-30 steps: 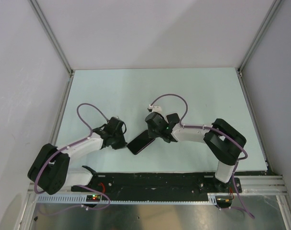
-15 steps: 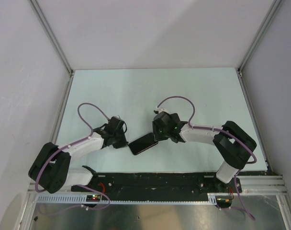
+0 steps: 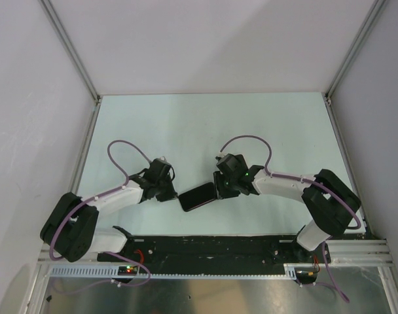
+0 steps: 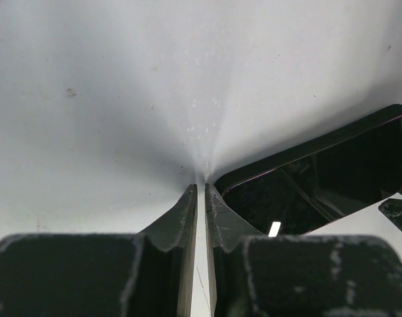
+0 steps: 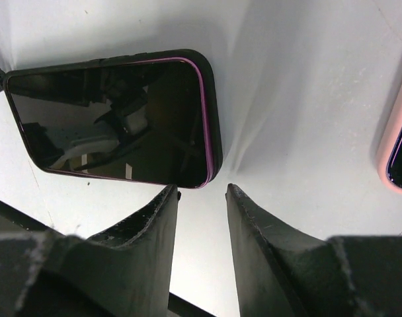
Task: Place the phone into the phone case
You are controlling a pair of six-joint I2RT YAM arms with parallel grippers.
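The phone (image 3: 198, 196) lies flat, screen up, on the bench (image 3: 186, 124). Your left hand (image 3: 173, 193), pinched nearly together and empty, sits at its 9 o'clock. Your right hand (image 3: 220, 190), spread and empty, sits at 3 o'clock. Expect the phone to be stiff, glassy and slippery, so take it by the long edges.

Black phone (image 5: 115, 122), dark glossy screen up, thin magenta line along the rim. It lies flat on the table (image 3: 186, 124) near the front edge, long axis slanted. Well apart from it is a pink-rimmed piece, probably the phone case (image 5: 396, 142), mostly cut off by the right wrist view's edge.
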